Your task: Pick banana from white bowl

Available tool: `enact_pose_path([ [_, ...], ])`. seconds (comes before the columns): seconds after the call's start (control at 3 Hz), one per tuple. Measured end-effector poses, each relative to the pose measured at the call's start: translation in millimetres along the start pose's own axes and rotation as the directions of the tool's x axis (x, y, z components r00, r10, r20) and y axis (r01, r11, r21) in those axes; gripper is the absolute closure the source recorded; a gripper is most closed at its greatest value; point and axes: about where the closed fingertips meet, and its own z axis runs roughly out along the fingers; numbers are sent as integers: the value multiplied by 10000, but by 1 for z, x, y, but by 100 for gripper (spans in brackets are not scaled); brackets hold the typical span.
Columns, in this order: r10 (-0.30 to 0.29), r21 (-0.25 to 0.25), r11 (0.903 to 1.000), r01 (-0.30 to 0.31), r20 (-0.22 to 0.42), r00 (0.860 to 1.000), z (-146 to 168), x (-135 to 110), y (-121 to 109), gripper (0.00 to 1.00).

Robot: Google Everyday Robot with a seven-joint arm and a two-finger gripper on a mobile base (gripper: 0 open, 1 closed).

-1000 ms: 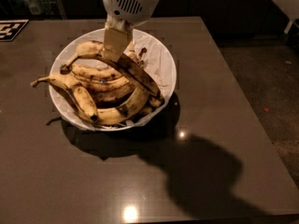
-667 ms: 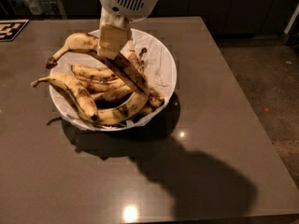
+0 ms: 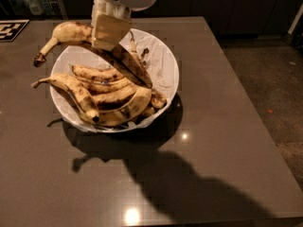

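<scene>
My gripper (image 3: 108, 34) hangs over the far left rim of the white bowl (image 3: 163, 63) and is shut on the banana (image 3: 68, 32). The banana is long and overripe, with a dark brown streaked right half (image 3: 130, 65). It is lifted at a slant. Its blackened stem tip (image 3: 39, 59) sticks out left past the rim, and its lower dark end still reaches down among the other fruit. The bowl has a thin white paper lining and stands on the dark table.
Several other spotted bananas (image 3: 109, 96) lie in the bowl, one with its stem poking out left (image 3: 40, 82). A black-and-white marker (image 3: 9, 30) lies at the table's far left. Bottles (image 3: 34, 1) stand behind it. The table's right edge (image 3: 251, 98) drops to the floor.
The gripper has risen a little and shifted left with the banana in it. The banana's stem end has lifted off the pile and now hangs past the bowl's left rim.
</scene>
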Motion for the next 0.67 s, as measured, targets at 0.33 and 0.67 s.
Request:
enact_pose_path([
  [0.33,-213,147,9997,212,57,9998,-15,-1,10,100],
  [0.67,-226,336,9992,223,79,9997,-27,3,19,100],
])
